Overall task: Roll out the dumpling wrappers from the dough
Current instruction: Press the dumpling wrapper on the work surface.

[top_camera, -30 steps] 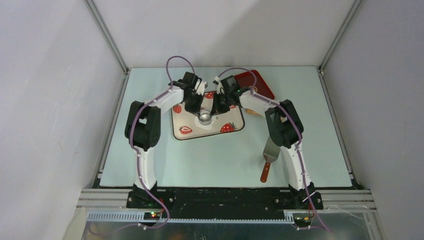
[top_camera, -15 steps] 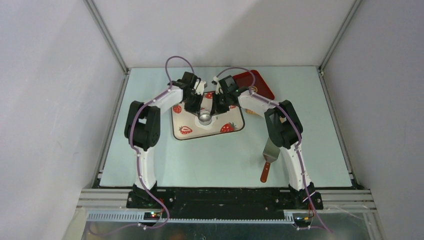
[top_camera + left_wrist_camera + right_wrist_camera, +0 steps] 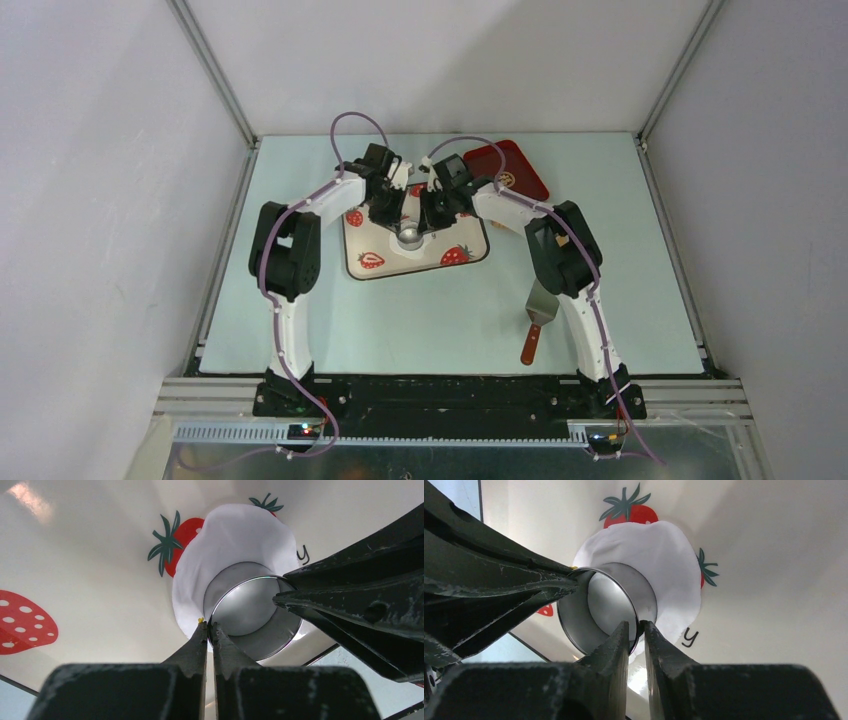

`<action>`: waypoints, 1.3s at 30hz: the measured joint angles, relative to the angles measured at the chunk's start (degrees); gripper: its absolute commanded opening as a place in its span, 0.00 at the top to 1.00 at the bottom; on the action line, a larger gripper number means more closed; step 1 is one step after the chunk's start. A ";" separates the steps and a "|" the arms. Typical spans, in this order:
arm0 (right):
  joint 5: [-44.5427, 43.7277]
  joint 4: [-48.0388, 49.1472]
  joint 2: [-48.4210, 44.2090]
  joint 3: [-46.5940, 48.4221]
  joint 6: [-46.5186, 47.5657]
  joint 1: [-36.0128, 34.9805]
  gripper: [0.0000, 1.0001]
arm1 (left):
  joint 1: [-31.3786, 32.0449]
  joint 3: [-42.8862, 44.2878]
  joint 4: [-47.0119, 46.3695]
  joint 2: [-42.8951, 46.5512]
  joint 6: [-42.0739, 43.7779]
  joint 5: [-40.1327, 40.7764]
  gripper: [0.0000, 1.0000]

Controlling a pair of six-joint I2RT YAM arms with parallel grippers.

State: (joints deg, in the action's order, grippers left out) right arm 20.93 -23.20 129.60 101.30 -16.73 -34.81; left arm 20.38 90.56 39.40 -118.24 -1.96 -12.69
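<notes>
observed left gripper (image 3: 207, 626) clenched on rim of silvery cup (image 3: 250, 610), right gripper (image 3: 638, 625) astride opposite rim, hold not tellable, flattened dough (image 3: 240, 535) directly beneath both.

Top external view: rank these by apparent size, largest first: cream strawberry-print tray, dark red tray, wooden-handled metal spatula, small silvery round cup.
1. cream strawberry-print tray
2. dark red tray, even though partly hidden
3. wooden-handled metal spatula
4. small silvery round cup
</notes>
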 measured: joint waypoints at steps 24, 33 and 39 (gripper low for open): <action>-0.39 -0.33 0.15 0.42 0.52 -0.13 0.75 | 0.02 -0.13 -0.07 -0.04 0.02 0.02 0.74; -0.35 -2.08 0.15 0.48 1.46 -0.87 0.58 | 0.00 -0.13 -0.07 -0.04 0.07 0.04 0.55; -0.39 -3.02 0.15 1.07 2.03 -1.01 0.54 | -0.22 -0.13 -0.07 -0.04 0.02 0.04 0.49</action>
State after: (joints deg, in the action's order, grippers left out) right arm 20.53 -26.22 129.75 102.37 -14.70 -35.81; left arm 20.16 90.43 39.33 -118.28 -1.93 -12.64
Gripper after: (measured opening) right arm 0.439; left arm 0.488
